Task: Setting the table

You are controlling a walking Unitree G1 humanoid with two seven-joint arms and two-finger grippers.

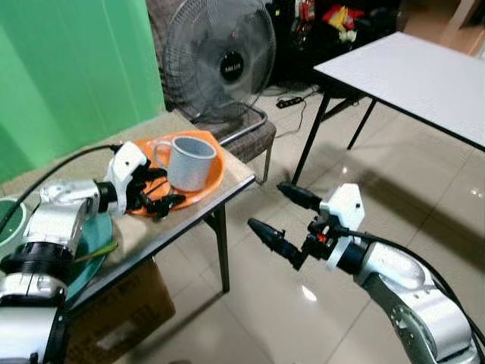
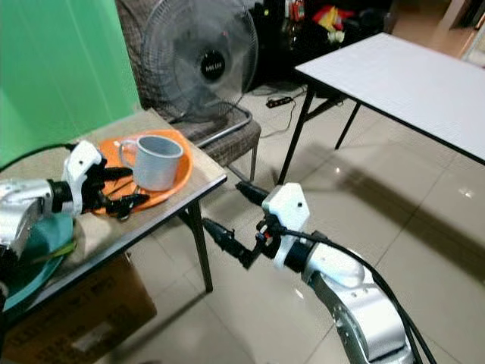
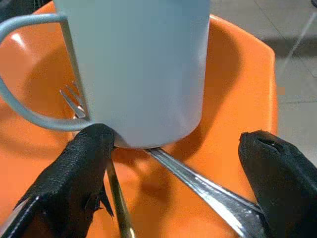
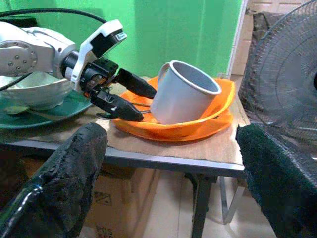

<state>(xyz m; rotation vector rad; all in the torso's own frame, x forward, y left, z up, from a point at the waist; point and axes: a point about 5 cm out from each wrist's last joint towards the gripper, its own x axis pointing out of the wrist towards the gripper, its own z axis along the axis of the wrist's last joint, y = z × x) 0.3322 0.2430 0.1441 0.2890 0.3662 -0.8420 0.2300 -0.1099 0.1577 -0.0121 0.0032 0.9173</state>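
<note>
Standing upright, mug (image 1: 189, 161) on orange plate (image 1: 214, 174); left pincer (image 1: 158, 190) spread beside it, right pincer (image 1: 282, 220) spread.

Both arms are silver metal shells with rounded, glossy segments. Each wrist carries a white angular housing, joined to the arm by a black collar. The left gripper (image 1: 157, 189) and right gripper (image 1: 282, 220) each have two long black fingers with a rough, textured surface. Black cables run along both arms; small red parts show at the right wrist
</note>
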